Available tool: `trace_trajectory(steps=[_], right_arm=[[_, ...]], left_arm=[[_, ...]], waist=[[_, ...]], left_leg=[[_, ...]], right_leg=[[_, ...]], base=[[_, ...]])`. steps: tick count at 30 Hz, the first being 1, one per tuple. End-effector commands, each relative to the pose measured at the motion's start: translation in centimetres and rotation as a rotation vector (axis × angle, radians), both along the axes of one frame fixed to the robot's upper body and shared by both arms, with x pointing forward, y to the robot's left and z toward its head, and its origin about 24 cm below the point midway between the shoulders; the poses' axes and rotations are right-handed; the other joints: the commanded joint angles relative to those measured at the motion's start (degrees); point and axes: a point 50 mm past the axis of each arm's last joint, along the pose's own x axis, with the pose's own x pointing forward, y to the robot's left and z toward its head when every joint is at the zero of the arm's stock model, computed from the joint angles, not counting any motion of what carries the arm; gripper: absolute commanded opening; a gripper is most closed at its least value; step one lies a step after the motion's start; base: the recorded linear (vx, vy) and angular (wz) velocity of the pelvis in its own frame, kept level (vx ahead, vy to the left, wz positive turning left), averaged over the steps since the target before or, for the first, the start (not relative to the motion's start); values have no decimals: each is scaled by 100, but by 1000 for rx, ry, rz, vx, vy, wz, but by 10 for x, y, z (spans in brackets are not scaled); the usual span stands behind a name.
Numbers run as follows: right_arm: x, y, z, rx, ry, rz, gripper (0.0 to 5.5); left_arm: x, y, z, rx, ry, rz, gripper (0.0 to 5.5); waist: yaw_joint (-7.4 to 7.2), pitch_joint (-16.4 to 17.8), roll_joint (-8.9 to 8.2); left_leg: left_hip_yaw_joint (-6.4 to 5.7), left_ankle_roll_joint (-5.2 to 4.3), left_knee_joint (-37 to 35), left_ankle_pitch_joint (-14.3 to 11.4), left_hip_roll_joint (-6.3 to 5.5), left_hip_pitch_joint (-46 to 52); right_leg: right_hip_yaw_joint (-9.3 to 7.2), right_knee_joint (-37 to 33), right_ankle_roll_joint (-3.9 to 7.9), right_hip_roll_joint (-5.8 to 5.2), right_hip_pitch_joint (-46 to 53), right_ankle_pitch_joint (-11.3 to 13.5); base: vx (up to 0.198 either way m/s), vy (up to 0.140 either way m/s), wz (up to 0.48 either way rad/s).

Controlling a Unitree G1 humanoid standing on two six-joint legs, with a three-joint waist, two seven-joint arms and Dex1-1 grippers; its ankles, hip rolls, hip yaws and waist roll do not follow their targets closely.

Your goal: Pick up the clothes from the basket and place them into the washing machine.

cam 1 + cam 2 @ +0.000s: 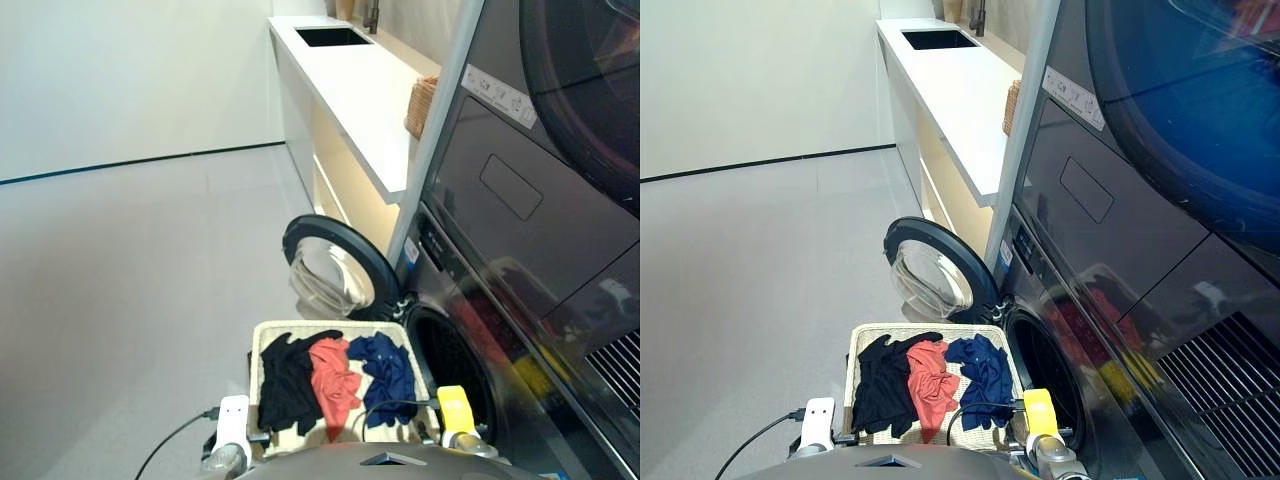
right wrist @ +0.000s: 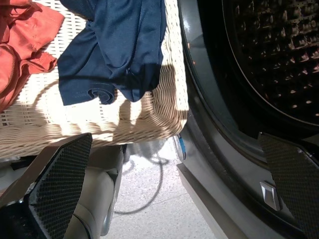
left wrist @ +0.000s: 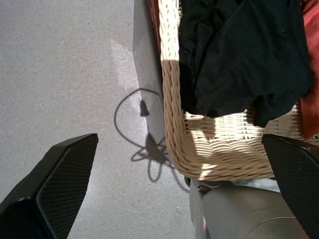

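The basket (image 1: 262, 345) sits just beside the washing machine (image 1: 470, 330), whose door (image 1: 335, 265) stands open, and all three clothes lie in it side by side: black garment (image 1: 287, 380) on the robot's left, coral-red garment (image 1: 333, 378) in the middle, navy garment (image 1: 385, 372) nearest the drum. Both grippers are spread and empty: the left gripper (image 3: 179, 199) hangs over the basket's near left corner by the black piece, the right gripper (image 2: 174, 194) over its near right corner. The navy piece lies just ahead of the right gripper with the drum opening (image 2: 279, 55) beside it, so the right arm looks best placed to start
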Motion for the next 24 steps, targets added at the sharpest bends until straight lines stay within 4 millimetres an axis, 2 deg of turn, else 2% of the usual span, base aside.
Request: trace_trajectory(steps=[1, 12, 24], right_arm=[[4, 5, -1, 11, 10, 61, 550], [5, 4, -1, 12, 14, 71, 550], [13, 6, 2, 19, -15, 86, 550]], left_arm=[[25, -8, 3, -22, -55, -24, 550], [23, -6, 2, -10, -34, -31, 550], [31, -6, 4, 36, -44, -150, 550]], waist=[[-92, 75, -70], [-112, 72, -63], [-144, 91, -54]], left_leg=[[152, -207, -5, 58, -47, -100], [177, -203, -5, 52, -38, -123], [191, -203, -5, 37, -42, -130]], right_leg=[[-39, 120, 355, -73, 186, -285], [-31, 125, 359, -76, 148, -284], [-11, 130, 361, -68, 115, -289]], base=[[0, 0, 0], [0, 0, 0], [0, 0, 0]])
